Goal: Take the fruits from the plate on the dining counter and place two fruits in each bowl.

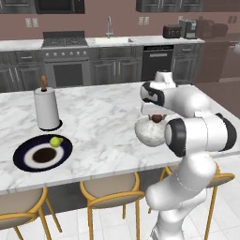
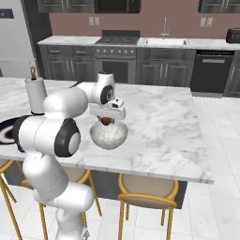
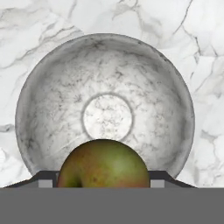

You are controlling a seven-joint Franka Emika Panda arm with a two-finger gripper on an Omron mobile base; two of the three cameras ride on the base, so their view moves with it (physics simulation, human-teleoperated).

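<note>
**Brownish fruit held over the grey-white bowl**

We saw the end effector [image 3: 103,186] closed on a brownish fruit [image 3: 103,164], hanging directly above the glossy grey-white bowl [image 3: 52,105]. In the hand view the bowl's inside looked bare, its pale centre visible just past the fruit. On the worktop [image 1: 103,126], well to the left, the navy plate [image 1: 28,157] carried one yellow-green fruit [image 1: 56,141] at its far rim, just beside the paper-towel roll [image 1: 47,108].

We judged the main risk to be the release. The fruit is round and the bowl is glossy and deep, so a drop from height could bounce or roll it up the wall and out; lowering closer to the bottom first would guard against that. An off-centre release near the rim would raise the same risk.

The bowl sat near the worktop's front edge [image 2: 140,171], above the stools [image 2: 147,190], so an escaped fruit could fall to the floor. Behind and to the right, the marble lay open for withdrawing. On the way back to the plate, the paper-towel roll stood closest to the path.
</note>
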